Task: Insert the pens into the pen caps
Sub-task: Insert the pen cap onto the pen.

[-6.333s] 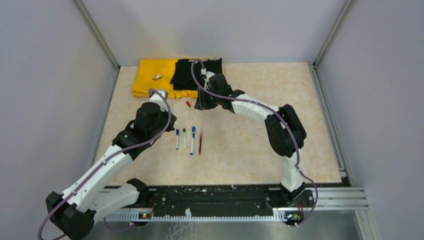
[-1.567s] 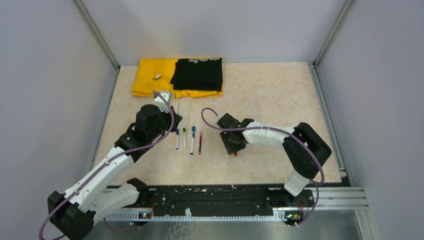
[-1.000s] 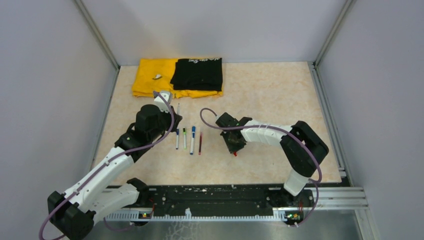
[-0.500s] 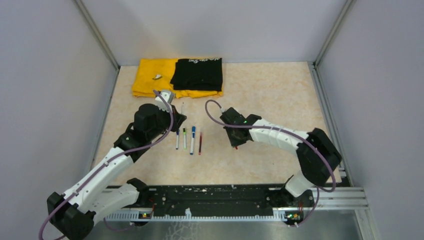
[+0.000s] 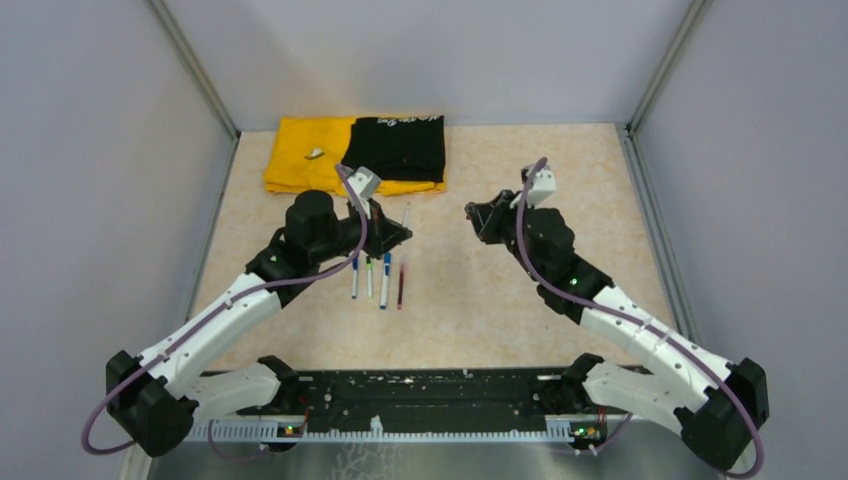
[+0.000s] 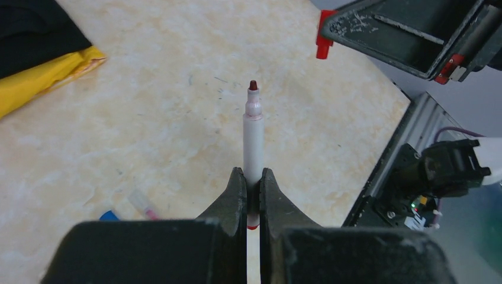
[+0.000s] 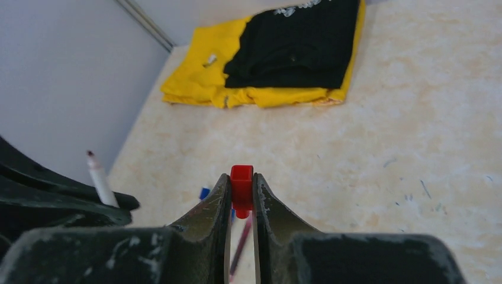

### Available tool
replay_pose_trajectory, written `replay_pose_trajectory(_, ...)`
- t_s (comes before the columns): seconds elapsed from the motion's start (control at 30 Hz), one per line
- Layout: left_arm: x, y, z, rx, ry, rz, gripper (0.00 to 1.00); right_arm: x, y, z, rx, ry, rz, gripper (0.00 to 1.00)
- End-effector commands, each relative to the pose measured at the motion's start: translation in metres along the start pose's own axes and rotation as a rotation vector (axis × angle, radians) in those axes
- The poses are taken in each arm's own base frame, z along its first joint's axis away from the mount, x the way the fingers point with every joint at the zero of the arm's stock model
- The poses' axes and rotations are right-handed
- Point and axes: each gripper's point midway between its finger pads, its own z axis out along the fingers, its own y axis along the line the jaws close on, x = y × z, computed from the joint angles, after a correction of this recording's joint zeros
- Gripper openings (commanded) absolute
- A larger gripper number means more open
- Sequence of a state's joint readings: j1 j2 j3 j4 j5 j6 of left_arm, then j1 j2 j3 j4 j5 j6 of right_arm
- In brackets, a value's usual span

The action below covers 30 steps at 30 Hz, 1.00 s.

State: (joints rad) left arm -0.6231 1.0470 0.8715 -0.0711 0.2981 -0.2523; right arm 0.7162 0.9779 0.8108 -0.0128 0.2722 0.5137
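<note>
Beige tabletop [image 5: 500, 290] carries 4 pens [image 5: 385, 282] in a row between the arms. Above, the left gripper [image 6: 253, 176] clamps a white pen [image 6: 253, 133]; the right gripper [image 7: 241, 180] pinches a red cap [image 7: 241, 189], well apart.

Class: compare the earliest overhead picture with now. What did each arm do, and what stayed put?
The right gripper took the red cap off the table, then raised it. The left gripper, shut on a white pen, swung right, tip toward the cap. The four pens in a row and the clothes did not move.
</note>
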Motion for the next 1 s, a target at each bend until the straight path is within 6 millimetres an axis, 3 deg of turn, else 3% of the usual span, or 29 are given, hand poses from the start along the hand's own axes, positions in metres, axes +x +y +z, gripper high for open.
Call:
replay_pose_trajectory(0.0, -0.026, -0.044, 0.015, 0.165, -0.047, 0.020, 0.00, -0.067, 0.051, -0.024, -0.282, -0.253, 0.179, 0.00)
replay_pose_trajectory(0.23, -0.027, -0.079, 0.026, 0.276, -0.048, 0.028, 0.00, -0.090, 0.076, -0.058, -0.494, -0.393, 0.246, 0.00)
replay_pose_trajectory(0.4, -0.021, -0.096, 0.026, 0.345, -0.034, 0.038, 0.00, -0.091, 0.085, -0.064, -0.554, -0.399, 0.241, 0.00)
replay_pose_trajectory(0.97, -0.020, -0.097, 0.024, 0.347, -0.042, 0.084, 0.00, -0.082, 0.092, -0.052, -0.570, -0.348, 0.235, 0.00)
